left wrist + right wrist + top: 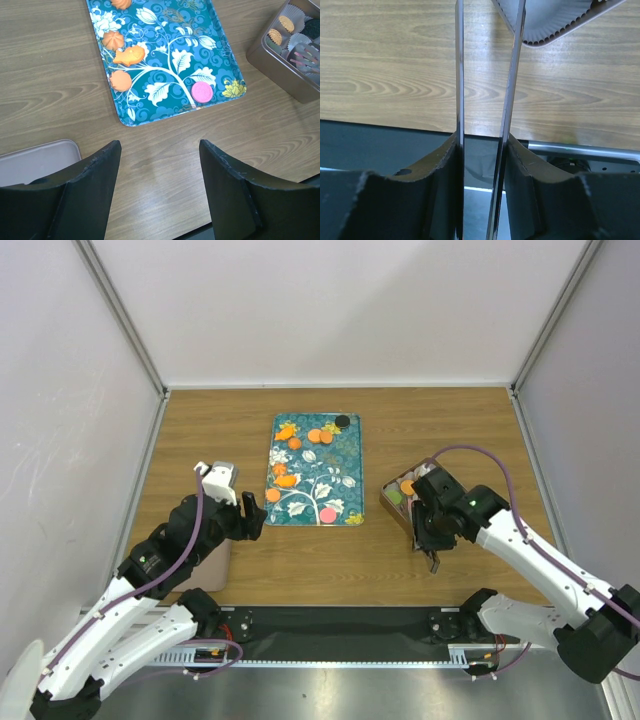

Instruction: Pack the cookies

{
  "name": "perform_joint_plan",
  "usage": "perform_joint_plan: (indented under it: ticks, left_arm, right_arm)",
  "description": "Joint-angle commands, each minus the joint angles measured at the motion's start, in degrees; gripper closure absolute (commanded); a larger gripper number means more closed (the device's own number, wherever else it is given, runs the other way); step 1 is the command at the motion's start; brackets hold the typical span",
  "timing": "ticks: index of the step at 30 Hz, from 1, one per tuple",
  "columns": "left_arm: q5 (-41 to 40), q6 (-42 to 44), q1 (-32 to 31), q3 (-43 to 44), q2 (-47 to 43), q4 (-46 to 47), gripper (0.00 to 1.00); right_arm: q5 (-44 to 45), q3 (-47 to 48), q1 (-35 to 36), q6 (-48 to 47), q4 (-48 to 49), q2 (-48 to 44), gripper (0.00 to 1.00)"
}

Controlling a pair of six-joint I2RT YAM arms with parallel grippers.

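Several cookies lie on the teal flower-print tray (350, 455): orange ones (320, 436), a black one (342, 421) and a pink one (327, 515) near its front edge. The left wrist view shows the pink cookie (202, 92) and an orange cookie (120, 80). My left gripper (250, 515) (160, 145) hovers open over bare wood just in front of the tray's near-left corner. My right gripper (430, 527) (482, 150) is shut on metal tongs (460, 75), at the front edge of the metal tin (388, 502) that holds an orange cookie (407, 487) and a green one (396, 497).
A pinkish lid (212, 565) (35, 160) lies flat at the near left under my left arm. The tin (280, 75) holds fluted paper cups (299, 41). A fluted white cup edge (555, 25) shows by the tong blades. The black base rail (330, 625) runs along the table's near edge.
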Motion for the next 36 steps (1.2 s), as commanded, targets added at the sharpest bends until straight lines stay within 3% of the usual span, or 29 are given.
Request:
perform_joint_plan:
  ticks: [1, 36]
  left_arm:
    - [0.24, 1.03, -0.33, 0.13, -0.10, 1.63, 0.30]
    - [0.33, 1.03, -0.33, 0.13, -0.89, 1.72, 0.30]
  right_arm:
    - [-0.41, 0.01, -0.39, 0.07, 2.38, 0.86, 0.62]
    - [-1.20, -0.95, -0.48, 0.51, 2.64, 1.21, 0.52]
